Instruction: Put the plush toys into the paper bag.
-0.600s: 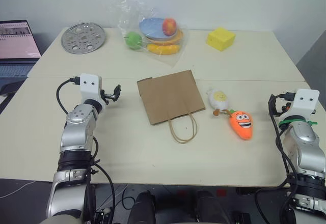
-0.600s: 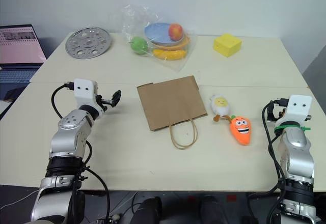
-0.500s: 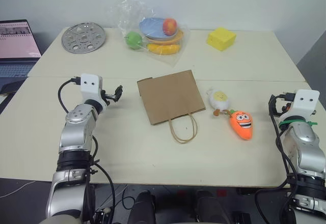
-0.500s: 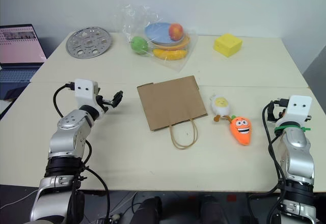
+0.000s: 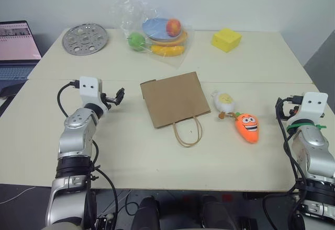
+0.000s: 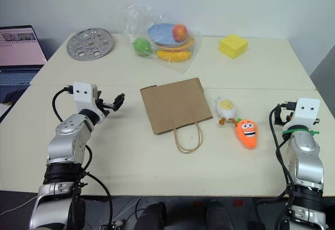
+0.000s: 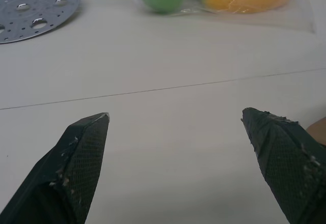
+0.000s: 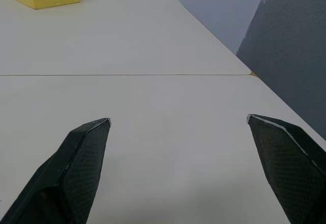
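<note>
The brown paper bag (image 5: 174, 99) lies flat in the middle of the table, its cord handles (image 5: 187, 133) pointing toward me. Just right of it lie the plush toys: the white-and-yellow egg (image 5: 225, 102) and, touching its lower end, the orange carrot (image 5: 248, 127) with a cartoon face. My left gripper (image 5: 118, 96) hovers open left of the bag, a short gap from its edge, with nothing between its fingers (image 7: 81, 147). My right gripper (image 8: 178, 119) is open and empty over bare table, to the right of the carrot.
At the back stand a clear plastic bag (image 5: 157, 34) holding a plate and toy fruits, a yellow block (image 5: 226, 39) and a perforated metal disc (image 5: 85, 38). A laptop (image 5: 18, 44) sits off the table's left. The table's right edge (image 8: 244, 71) is close to my right gripper.
</note>
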